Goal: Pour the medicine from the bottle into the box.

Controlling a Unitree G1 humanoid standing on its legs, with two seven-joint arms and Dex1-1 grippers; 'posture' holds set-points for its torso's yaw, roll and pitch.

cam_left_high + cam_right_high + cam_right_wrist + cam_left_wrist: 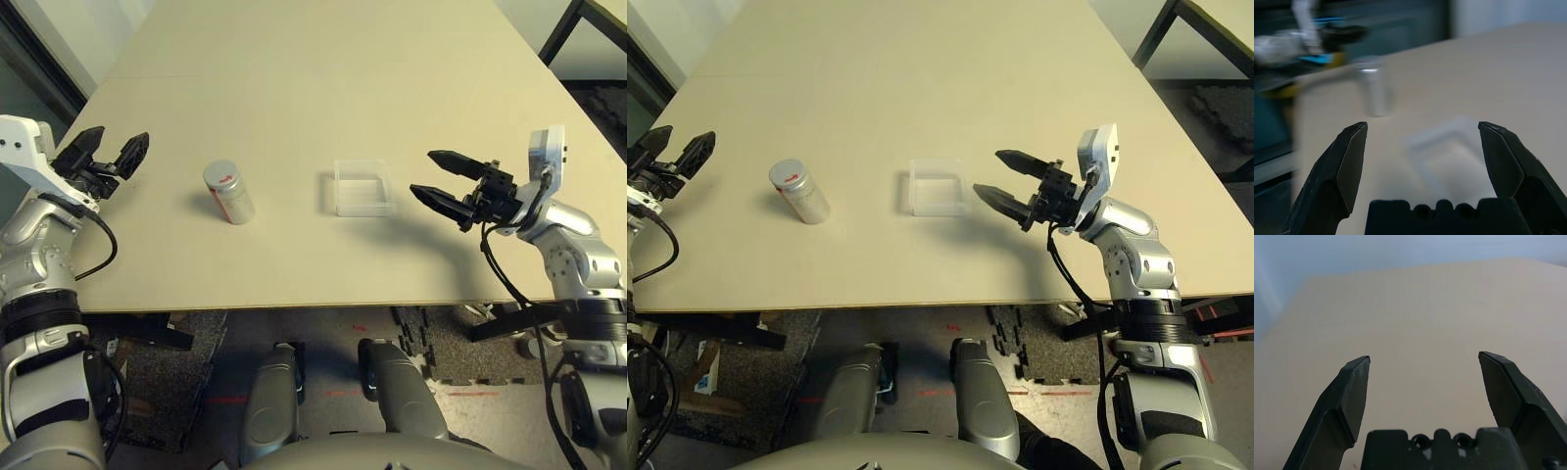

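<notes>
The silver-grey bottle (pixel 228 192) stands upright on the table, left of centre, its grey cap with a red mark on top. The clear square box (pixel 363 188) lies to its right; the right wrist view has both, box (pixel 1449 147) in front of the fingers and bottle (pixel 1373 91) farther off. My left gripper (pixel 110 149) is open at the table's left edge, well left of the bottle, nothing between its fingers. My right gripper (pixel 432 173) is open just right of the box, pointing at it, not touching. The medicine is in plain view.
The pale table (pixel 323 88) stretches far back. Its front edge runs below the bottle and box. A dark frame (pixel 563 29) stands beyond the table's far right corner. Black floor mats (pixel 441 343) lie under the table.
</notes>
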